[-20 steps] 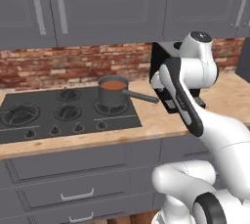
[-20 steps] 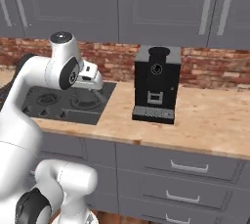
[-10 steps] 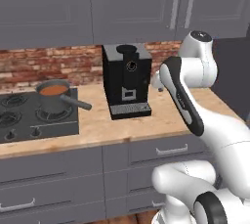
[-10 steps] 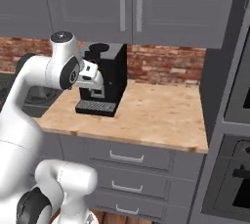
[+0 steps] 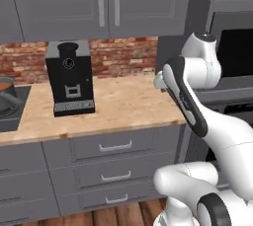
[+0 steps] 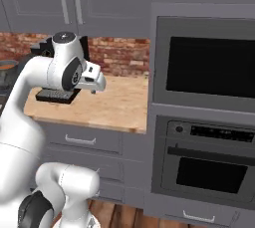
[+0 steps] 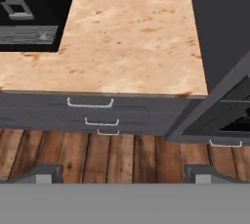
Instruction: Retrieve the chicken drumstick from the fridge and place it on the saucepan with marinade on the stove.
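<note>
I use the black coffee machine (image 5: pixel 70 78) as my marker. It stands on the wooden counter (image 5: pixel 126 104), back against the brick wall (image 5: pixel 123 55). To its left I see the saucepan (image 5: pixel 5 90) with orange-brown marinade (image 5: pixel 4 86) in it, sitting on the edge of the stove (image 5: pixel 11 114). To the machine's right the counter top is bare wood all the way to its end.

My gripper (image 7: pixel 122 173) hangs over the floor in front of that bare part, right of the machine, looking down. Its two fingertips (image 7: pixel 45 173) stand far apart with nothing between them, so the jaws are wide and holding nothing.

Past the counter's right end stands a tall dark cabinet with a wall oven (image 6: pixel 206 67) and a second oven (image 6: pixel 209 160) under it. This cabinet is a wall on that side.

Grey drawers (image 7: pixel 90 103) with pale handles sit under the counter edge. Below them is a wooden floor (image 7: pixel 112 154). Grey upper cupboards (image 5: pixel 106 3) hang above the machine.
</note>
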